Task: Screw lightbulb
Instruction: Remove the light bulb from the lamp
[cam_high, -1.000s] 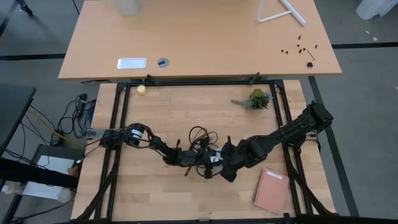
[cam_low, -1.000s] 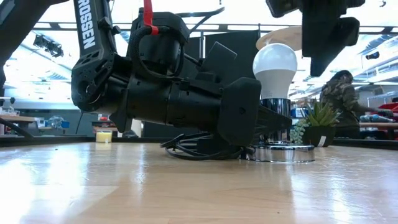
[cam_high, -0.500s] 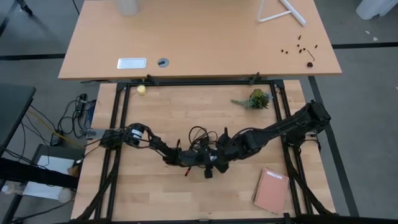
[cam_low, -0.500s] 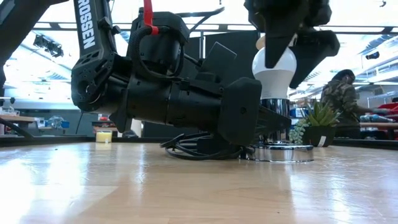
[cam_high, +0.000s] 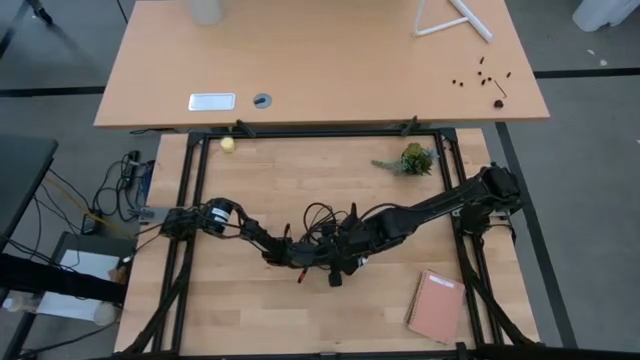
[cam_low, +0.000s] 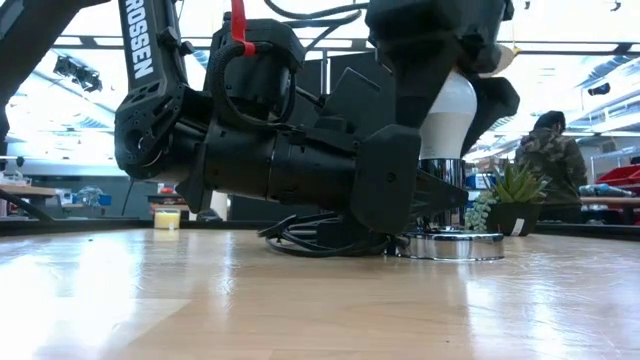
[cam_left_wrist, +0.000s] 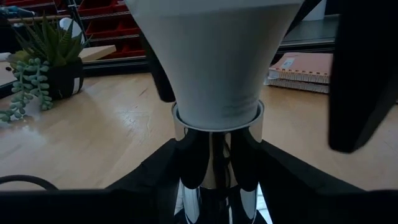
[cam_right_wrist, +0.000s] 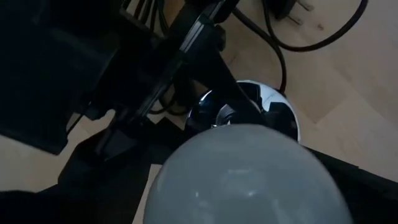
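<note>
From above: shows the left arm (cam_high: 250, 235) and the right arm (cam_high: 430, 210) meeting at mid-surface (cam_high: 250, 320), beside a loop of black cord (cam_high: 318, 215). Hides the lightbulb under the two wrists here, so gives no check on its tilt.

At surface height: shows the lightbulb (cam_low: 448, 110) upright on the chrome socket (cam_low: 455, 245), between the right fingers (cam_low: 400, 90), which come down from above and straddle the white glass. Leaves it unclear whether either pad touches. Puts the left arm low along the surface, reaching in to the socket's neck.

Past the left wrist: finds the left fingers (cam_left_wrist: 149, 180) closed narrowly on the chrome neck, one on each side, steadying it, with the bulb's white cone seated right above them. Catches one of the right fingers as a dark bar well off to the side of the glass, so reads them as spread wide, holding nothing.

Past the right wrist: looks straight down on the frosted dome, centred between the wide fingers, with the socket disc and cord beyond.

Risks, as judgement:
- Closing off-centre pushes the bulb sideways and cross-threads it.
- Squeezing smooth glass too lightly lets the pads slip, turning without screwing.
- Twisting hard against a weak left hold spins the socket and winds up the cord.
- Clamping too low on the cone knocks against the left fingers at the neck.
</note>
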